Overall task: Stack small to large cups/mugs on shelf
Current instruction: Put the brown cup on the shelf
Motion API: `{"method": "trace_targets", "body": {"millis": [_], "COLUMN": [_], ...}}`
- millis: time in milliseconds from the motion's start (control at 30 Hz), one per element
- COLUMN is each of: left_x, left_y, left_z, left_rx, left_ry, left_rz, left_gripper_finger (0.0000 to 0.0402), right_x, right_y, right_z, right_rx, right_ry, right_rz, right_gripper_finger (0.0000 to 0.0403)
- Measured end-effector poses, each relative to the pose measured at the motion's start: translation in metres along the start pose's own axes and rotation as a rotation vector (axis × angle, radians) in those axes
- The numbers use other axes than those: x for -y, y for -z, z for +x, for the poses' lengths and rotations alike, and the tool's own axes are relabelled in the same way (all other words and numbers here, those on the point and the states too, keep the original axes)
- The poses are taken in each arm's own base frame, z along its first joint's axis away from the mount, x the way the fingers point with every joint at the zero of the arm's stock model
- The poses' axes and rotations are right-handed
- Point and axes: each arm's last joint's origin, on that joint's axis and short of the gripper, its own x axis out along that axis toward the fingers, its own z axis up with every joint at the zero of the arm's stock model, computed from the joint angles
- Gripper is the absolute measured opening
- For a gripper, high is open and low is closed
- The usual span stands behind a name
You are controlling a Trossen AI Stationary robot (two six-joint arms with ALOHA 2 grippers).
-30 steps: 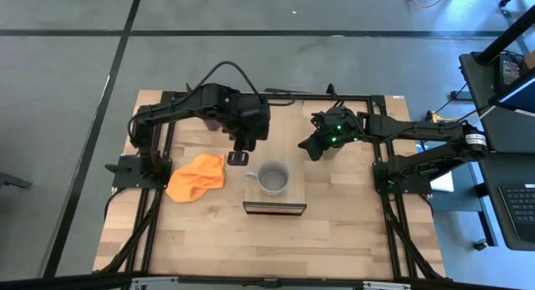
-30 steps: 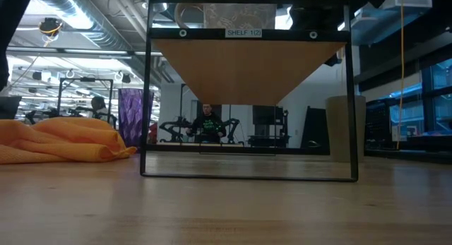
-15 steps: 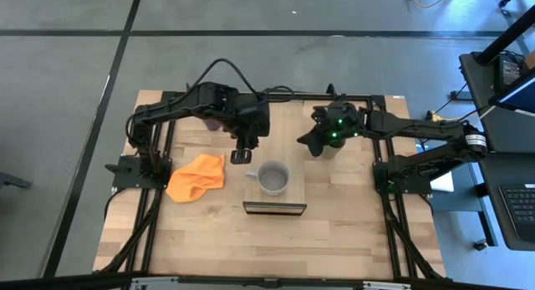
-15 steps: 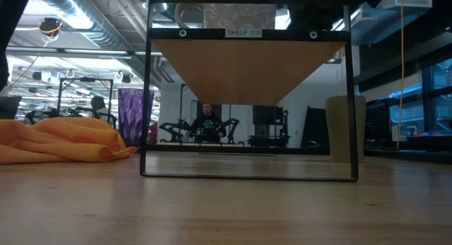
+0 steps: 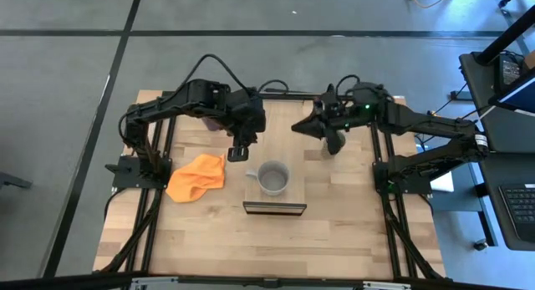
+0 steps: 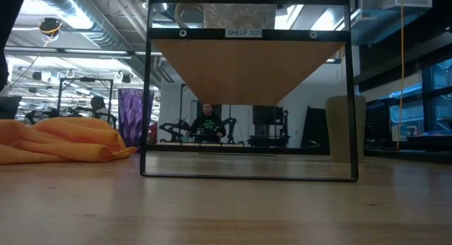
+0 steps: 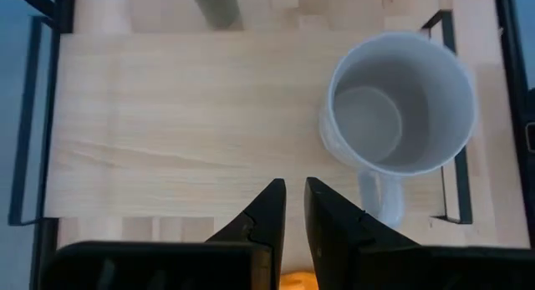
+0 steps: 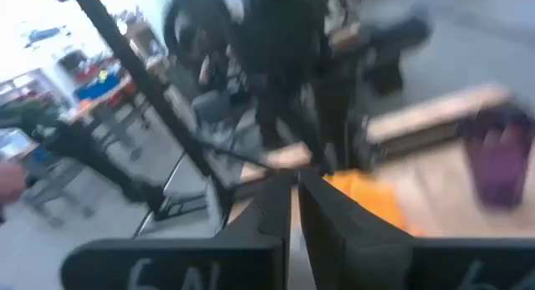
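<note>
Light-wood slatted tabletop (image 5: 334, 231) sits on a grey floor; from table height we see a workshop w/ racks and a seated person (image 6: 207, 122) beyond.

We note the light-wood plank shelf (image 5: 275, 202) w/ dark front edge near table centre, carrying the wide grey mug w/ handle (image 5: 273, 178), upright, handle toward 9 o'clock. Crumpled orange cloth (image 5: 197, 178) lies at 9 o'clock of the shelf, close beside it.

Purple translucent tumbler (image 6: 132, 116) stands at the table's far side, approx 11 o'clock of the mug, mostly hidden under the left arm from above. Olive-green handleless cup (image 6: 345, 128) stands upright at approx 1 o'clock of the mug, apart from the shelf.

Left gripper (image 7: 288, 198) hangs at the mug's 10 o'clock, fingers nearly together, holding nothing. Right gripper (image 8: 295, 190) is above the olive cup's area, fingers nearly together, nothing between them.
</note>
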Motion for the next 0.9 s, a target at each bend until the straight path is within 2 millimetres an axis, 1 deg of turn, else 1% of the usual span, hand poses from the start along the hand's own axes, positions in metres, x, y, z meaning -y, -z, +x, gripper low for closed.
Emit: {"method": "trace_targets", "body": {"millis": [100,200,333,433,500,600,667,733,833,900], "left_x": [0.0,0.001,0.0,0.0,0.0,0.0,0.001,0.001,0.001,0.001], "left_y": [0.002,0.004,0.008,0.013,0.015,0.018,0.019,0.02,0.02,0.019], "left_z": [-0.007,-0.017,-0.027,-0.037,-0.043,-0.049,-0.052,-0.052,-0.053,-0.054], "left_rx": [0.023,0.054,0.077,0.097,0.111,0.124,0.129,0.129,0.129,0.139], "left_ry": [-0.003,-0.011,-0.042,-0.071,-0.077,-0.077,-0.077,-0.077,-0.078,-0.08], "left_rz": [-0.01,-0.026,-0.048,-0.062,-0.078,-0.089,-0.098,-0.101,-0.083,-0.069], "left_gripper_finger": [0.0041,0.0041,0.0041,0.0041,0.0041,0.0041,0.0041,0.0041,0.0041,0.0041], "right_x": [-0.009,-0.015,-0.02,-0.015,-0.008,-0.004,-0.005,-0.007,-0.007,-0.005], "right_y": [-0.012,-0.018,-0.024,-0.023,-0.021,-0.021,-0.025,-0.028,-0.031,-0.028], "right_z": [-0.001,-0.002,-0.004,-0.004,-0.006,-0.018,-0.031,-0.047,-0.07,-0.083], "right_rx": [0.075,0.105,0.156,0.137,0.074,-0.077,-0.181,-0.281,-0.398,-0.474], "right_ry": [0.007,-0.067,-0.153,-0.116,-0.024,0.202,0.349,0.479,0.645,0.747], "right_rz": [-0.064,-0.089,-0.031,-0.003,0.012,-0.06,-0.118,-0.129,-0.079,-0.038], "right_gripper_finger": [0.0023,0.0021,0.0023,0.0024,0.0024,0.0024,0.0024,0.0024,0.0024,0.0024]}}
